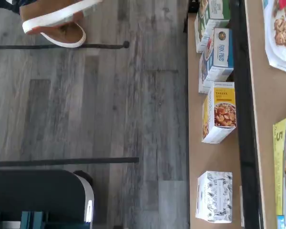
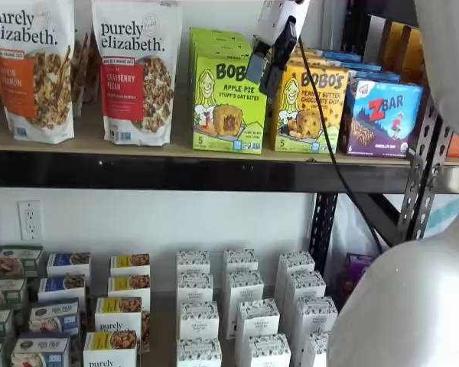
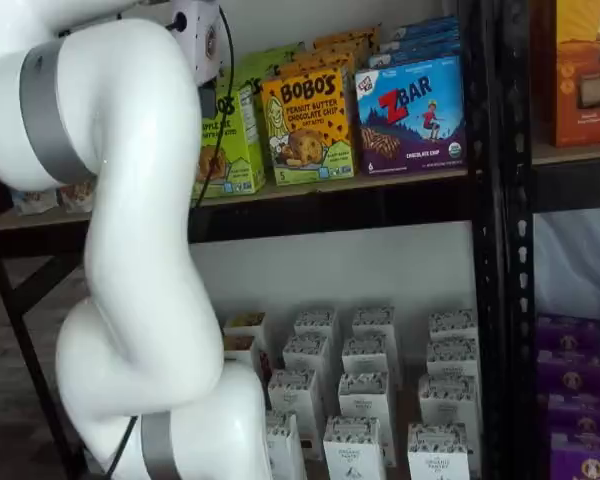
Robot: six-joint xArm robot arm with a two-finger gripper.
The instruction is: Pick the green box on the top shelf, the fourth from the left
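The green box (image 2: 228,103), a lime Bobo's Apple Pie carton, stands upright on the top shelf (image 2: 76,170) between a cranberry granola bag and a yellow-orange Bobo's box. My gripper (image 2: 266,70) hangs in front of the box's upper right corner, tilted, its black fingers open with a gap and nothing in them. In a shelf view the white arm covers only the left part of the green box (image 3: 238,140), and only the gripper's white body and one dark finger (image 3: 208,100) show. The wrist view, turned on its side, catches a lime edge of the green box (image 1: 279,167) on the shelf board (image 1: 269,95).
Granola bags (image 2: 138,69) stand left of the green box; the peanut butter Bobo's box (image 2: 310,107) and a ZBar box (image 2: 382,115) stand right of it. Rows of small cartons (image 2: 241,306) fill the lower shelf. A black upright (image 3: 490,200) and the arm's cable (image 2: 329,153) are close by.
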